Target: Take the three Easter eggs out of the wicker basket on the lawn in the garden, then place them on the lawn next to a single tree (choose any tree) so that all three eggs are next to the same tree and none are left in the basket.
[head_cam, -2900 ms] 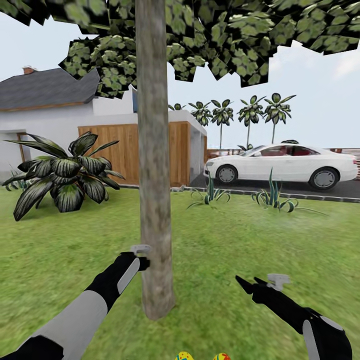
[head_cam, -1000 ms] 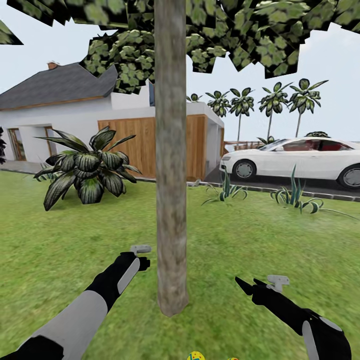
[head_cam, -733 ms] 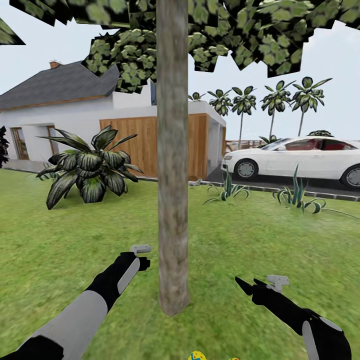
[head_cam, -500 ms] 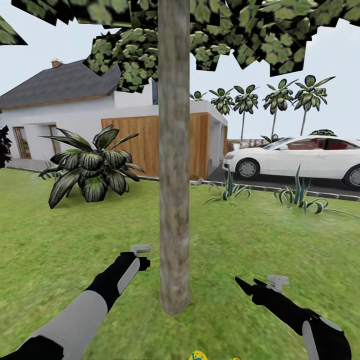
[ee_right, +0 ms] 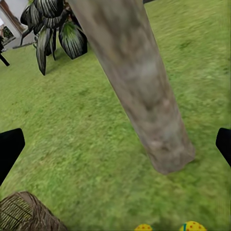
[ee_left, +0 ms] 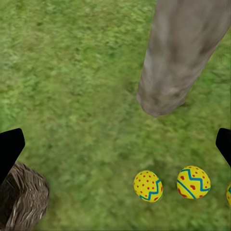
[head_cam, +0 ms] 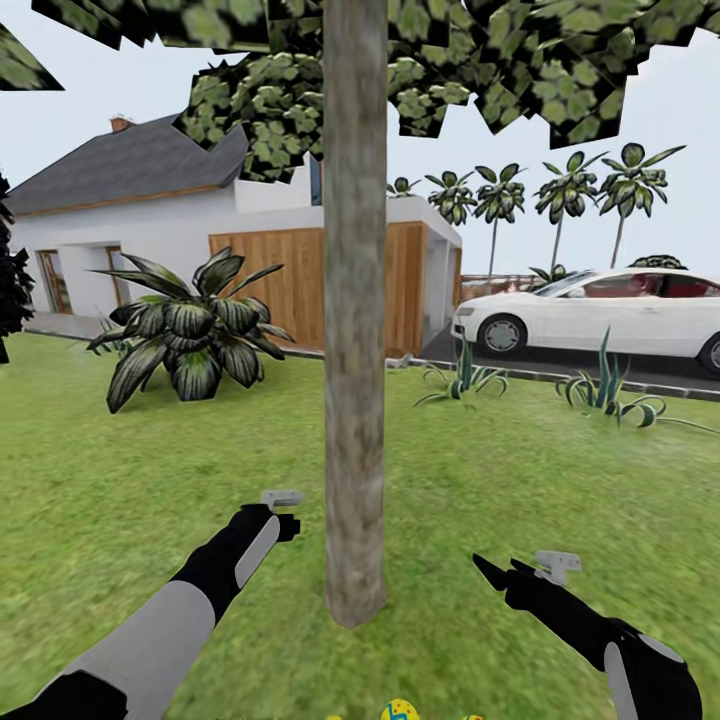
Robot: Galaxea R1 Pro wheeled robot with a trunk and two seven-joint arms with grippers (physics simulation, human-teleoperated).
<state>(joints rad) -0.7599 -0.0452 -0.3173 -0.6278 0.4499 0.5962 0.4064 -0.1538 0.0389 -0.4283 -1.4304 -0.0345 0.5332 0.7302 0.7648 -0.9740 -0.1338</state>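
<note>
The tree [head_cam: 355, 400] with its pale grey-brown trunk stands straight ahead on the lawn [head_cam: 130, 470]. Two yellow Easter eggs [ee_left: 148, 186] [ee_left: 193, 182] lie on the grass close to the trunk's base [ee_left: 166, 96]. A third egg [ee_left: 229, 193] peeks in at the picture's edge. The wicker basket [ee_left: 21, 199] stands on the grass a little way from the eggs. Its inside is hidden. My left gripper [head_cam: 284, 518] hangs open just left of the trunk, and my right gripper [head_cam: 492, 571] is open to its right. Both are empty.
A big dark leafy plant [head_cam: 185, 335] grows at the back left of the lawn. Behind it stand a white house [head_cam: 130, 220] and a wooden garage front [head_cam: 290, 285]. A white car [head_cam: 600, 315] is parked at the right, behind spiky plants [head_cam: 600, 390].
The whole head view has shifted, so the trunk now sits further right: the camera moved. Both arms hold the same pose and both grippers stay open.
</note>
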